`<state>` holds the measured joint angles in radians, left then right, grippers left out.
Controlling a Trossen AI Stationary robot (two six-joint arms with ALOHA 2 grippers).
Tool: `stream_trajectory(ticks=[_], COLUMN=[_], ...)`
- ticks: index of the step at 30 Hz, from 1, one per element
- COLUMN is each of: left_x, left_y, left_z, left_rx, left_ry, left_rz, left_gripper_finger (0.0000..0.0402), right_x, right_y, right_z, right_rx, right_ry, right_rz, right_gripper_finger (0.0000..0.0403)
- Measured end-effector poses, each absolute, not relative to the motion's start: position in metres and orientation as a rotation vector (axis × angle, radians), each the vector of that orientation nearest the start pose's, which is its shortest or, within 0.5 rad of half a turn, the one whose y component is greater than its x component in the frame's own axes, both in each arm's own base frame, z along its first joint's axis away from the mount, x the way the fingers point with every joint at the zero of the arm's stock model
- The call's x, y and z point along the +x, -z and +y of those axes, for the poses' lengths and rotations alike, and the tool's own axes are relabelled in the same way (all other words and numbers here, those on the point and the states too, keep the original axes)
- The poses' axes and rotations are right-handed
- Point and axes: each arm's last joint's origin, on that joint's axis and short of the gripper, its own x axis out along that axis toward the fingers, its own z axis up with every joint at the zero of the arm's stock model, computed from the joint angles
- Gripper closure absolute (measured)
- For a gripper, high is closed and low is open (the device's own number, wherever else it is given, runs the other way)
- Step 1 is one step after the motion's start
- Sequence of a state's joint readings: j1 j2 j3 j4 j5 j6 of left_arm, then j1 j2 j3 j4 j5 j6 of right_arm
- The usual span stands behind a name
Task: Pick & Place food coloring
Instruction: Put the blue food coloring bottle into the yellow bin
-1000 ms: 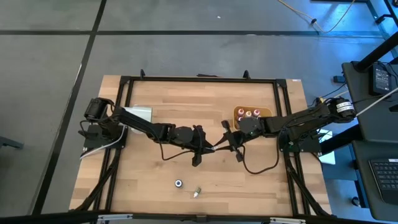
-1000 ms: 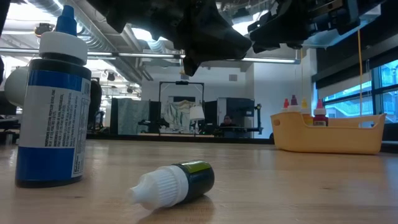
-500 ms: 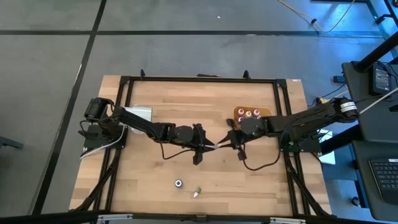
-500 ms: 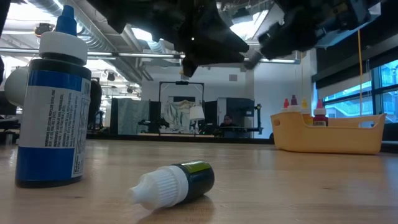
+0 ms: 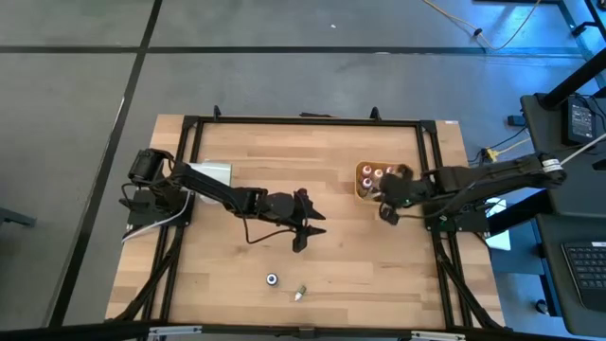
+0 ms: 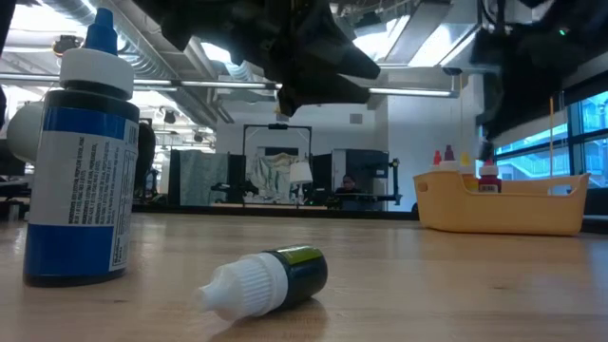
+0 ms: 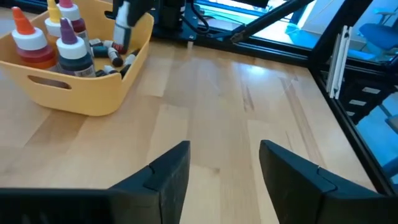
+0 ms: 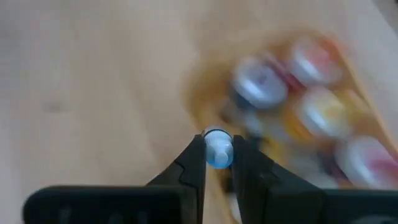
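Right gripper (image 8: 218, 163) — jaws clamped on a small bottle (image 8: 217, 149) at the tray (image 5: 365, 171) edge. Left gripper (image 7: 224, 171) — my jaws apart, mid-table.

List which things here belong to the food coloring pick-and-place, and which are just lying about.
Job:
- small bottle pinched in the right gripper, at the tray's edge
- tan tray with bottles standing inside
- upright blue bottle on the table
- dark bottle lying on its side
- left gripper, open, empty, mid-table

Lying about:
- pale block by the left arm's base
- background room equipment
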<state>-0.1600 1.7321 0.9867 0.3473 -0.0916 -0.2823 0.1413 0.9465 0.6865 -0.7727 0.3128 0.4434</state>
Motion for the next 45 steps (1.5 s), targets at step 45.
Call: stream_trajectory(ticks=[45], left_x=[0.357], left_y=[-0.199], left_z=[-0.095], left_rx=[-0.230], left_ry=[0.163], left_rz=[0.487], left_gripper_finger=[0.0215], right_x=[0.147], right_y=[-0.183], right_z=[-0.007], right_rx=[0.359], right_ry=[0.747], right_rz=[1.337], right_gripper_finger=[0.0311])
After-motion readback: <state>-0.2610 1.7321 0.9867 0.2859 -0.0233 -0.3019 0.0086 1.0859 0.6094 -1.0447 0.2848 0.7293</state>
